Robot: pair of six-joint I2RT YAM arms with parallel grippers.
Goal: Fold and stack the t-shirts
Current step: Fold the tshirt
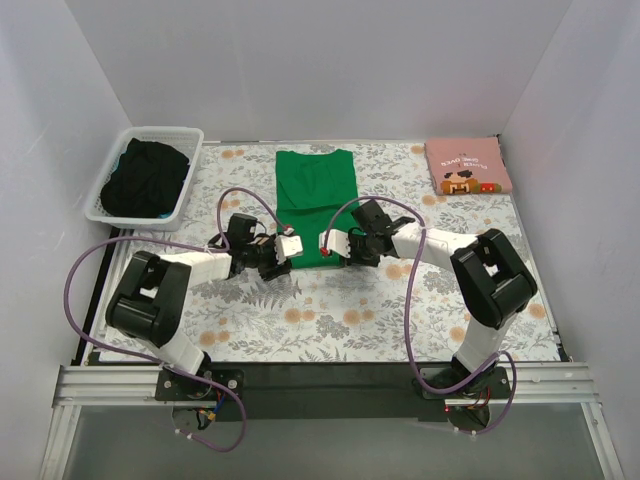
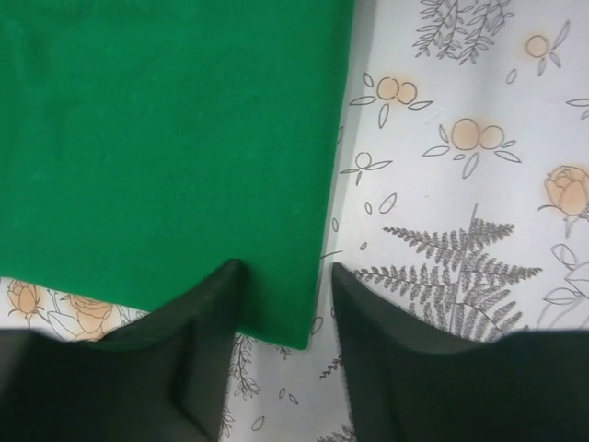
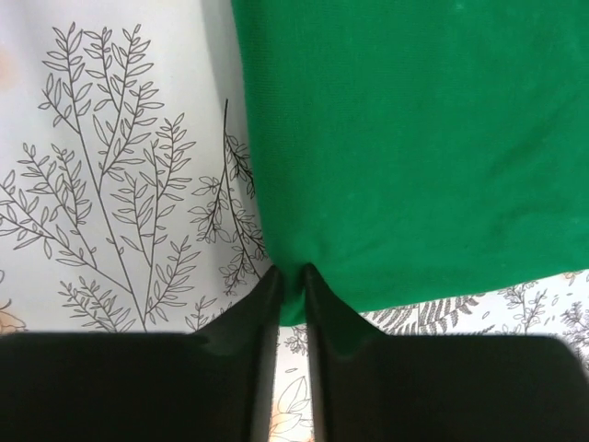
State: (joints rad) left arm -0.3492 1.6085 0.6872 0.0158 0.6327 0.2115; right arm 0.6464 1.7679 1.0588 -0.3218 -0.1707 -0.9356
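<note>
One green t-shirt (image 1: 316, 195), near corners partly hidden, right gripper (image 3: 293, 274) clenched on it, left gripper (image 2: 285, 272) spread

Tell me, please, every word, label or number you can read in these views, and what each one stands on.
On the pink t-shirt: a curved line of small lettering, too small to read.
On the green t-shirt, the floral table cloth and the white basket: no text visible.
</note>
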